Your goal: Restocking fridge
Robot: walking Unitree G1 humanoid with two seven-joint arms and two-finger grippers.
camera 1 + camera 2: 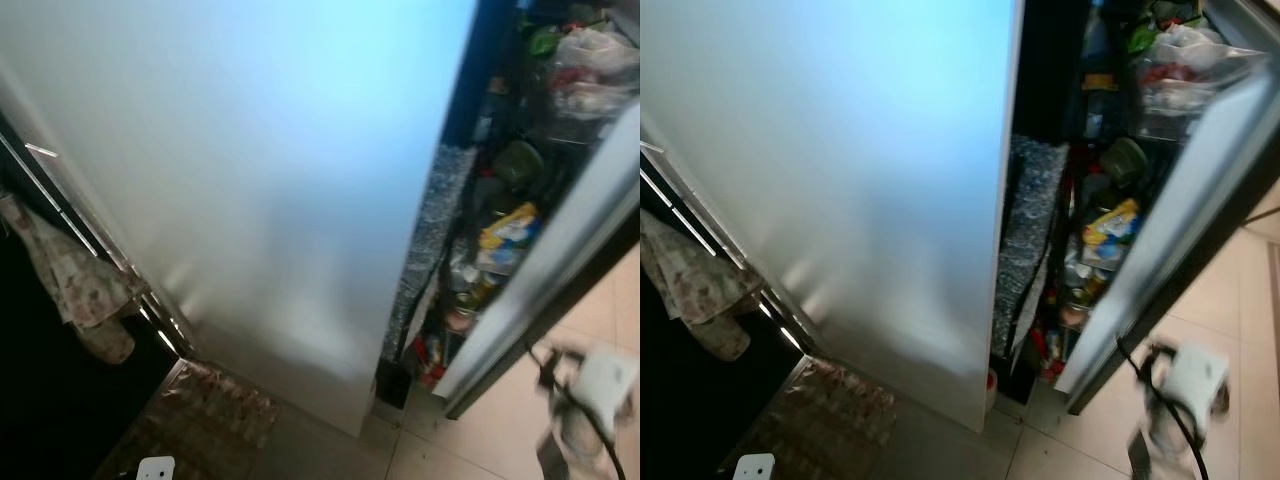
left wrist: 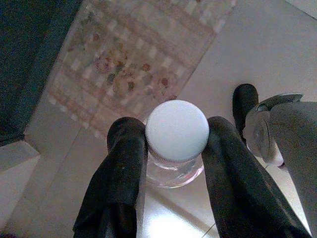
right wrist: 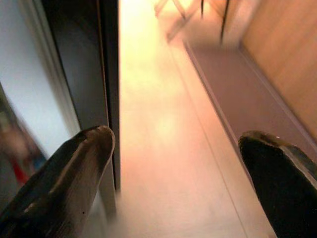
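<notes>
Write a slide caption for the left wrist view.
Left pincer shut on a clear bottle with a white cap, held above the tiled floor beside a patterned rug.

Both eye views look down at the fridge [image 1: 250,200]; wrist views face the floor [image 2: 277,44].

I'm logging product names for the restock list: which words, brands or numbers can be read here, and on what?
None can be read.
Yellow packet in the open fridge door: print is blurred.
Other door-shelf items: blurred, too small.
White cap of the bottle held in the left gripper: blank.
</notes>
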